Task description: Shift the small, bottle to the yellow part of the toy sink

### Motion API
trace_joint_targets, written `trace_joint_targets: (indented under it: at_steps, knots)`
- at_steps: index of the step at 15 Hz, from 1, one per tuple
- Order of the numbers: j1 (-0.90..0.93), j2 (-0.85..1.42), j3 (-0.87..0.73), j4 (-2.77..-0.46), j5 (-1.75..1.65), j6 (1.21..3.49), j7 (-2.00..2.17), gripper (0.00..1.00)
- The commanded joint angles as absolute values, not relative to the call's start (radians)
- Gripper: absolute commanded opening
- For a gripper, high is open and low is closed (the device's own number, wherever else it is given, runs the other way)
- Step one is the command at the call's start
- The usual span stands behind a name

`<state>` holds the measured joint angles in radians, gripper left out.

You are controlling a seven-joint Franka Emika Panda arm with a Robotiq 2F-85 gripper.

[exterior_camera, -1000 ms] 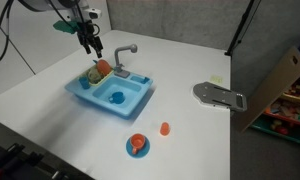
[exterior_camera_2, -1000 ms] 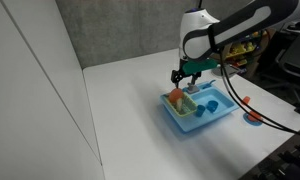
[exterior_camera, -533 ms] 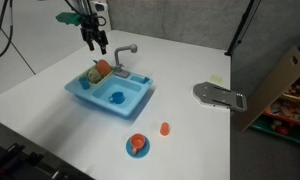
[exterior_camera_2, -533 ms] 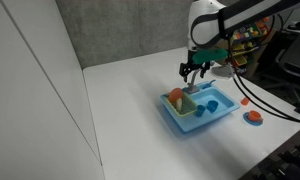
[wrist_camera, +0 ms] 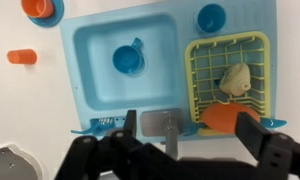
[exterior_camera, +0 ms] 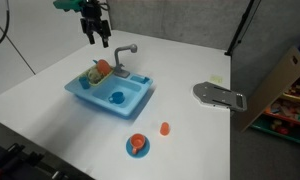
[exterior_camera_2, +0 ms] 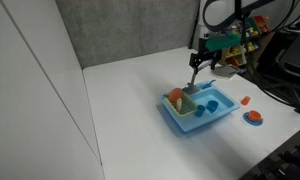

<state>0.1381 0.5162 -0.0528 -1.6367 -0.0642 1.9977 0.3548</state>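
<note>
The small bottle (wrist_camera: 235, 79) is pale cream and lies inside the yellow part of the toy sink (wrist_camera: 201, 62), next to an orange piece (wrist_camera: 228, 119). The yellow rack sits at one end of the blue toy sink (wrist_camera: 90, 95) in both exterior views (exterior_camera: 94, 76) (exterior_camera_2: 186, 101). My gripper (wrist_camera: 195, 135) is open and empty. It hangs well above the sink near the grey faucet (wrist_camera: 158, 125), as both exterior views show (exterior_camera: 95, 32) (exterior_camera_2: 198, 62). The bottle is apart from the fingers (wrist_camera: 131, 123).
A blue cup (wrist_camera: 128, 58) lies in the basin and a second blue cup (wrist_camera: 211, 17) sits on the sink's corner. An orange cup on a blue saucer (exterior_camera: 137, 145) and a small orange piece (exterior_camera: 165, 128) stand on the white table. A grey object (exterior_camera: 220, 95) lies further off.
My gripper has risen from just above the yellow rack, up and away from the sink. It stays open and empty. The bottle stays in the rack.
</note>
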Motion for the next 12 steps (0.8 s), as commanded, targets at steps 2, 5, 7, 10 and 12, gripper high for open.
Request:
trace_joint_targets:
  at_steps: [2, 5, 7, 10, 12]
  knots:
    - [0.11, 0.395, -0.033, -1.733, -0.05, 1.954, 0.299, 1.0]
    - [0.104, 0.327, -0.03, -1.791, -0.05, 1.943, 0.286, 1.0]
    - [0.102, 0.284, -0.03, -1.829, -0.051, 1.942, 0.286, 1.0]
    - [0.094, 0.217, -0.031, -1.883, -0.047, 1.935, 0.284, 1.0]
    - [0.083, 0.175, -0.032, -1.92, -0.04, 1.933, 0.275, 1.0]
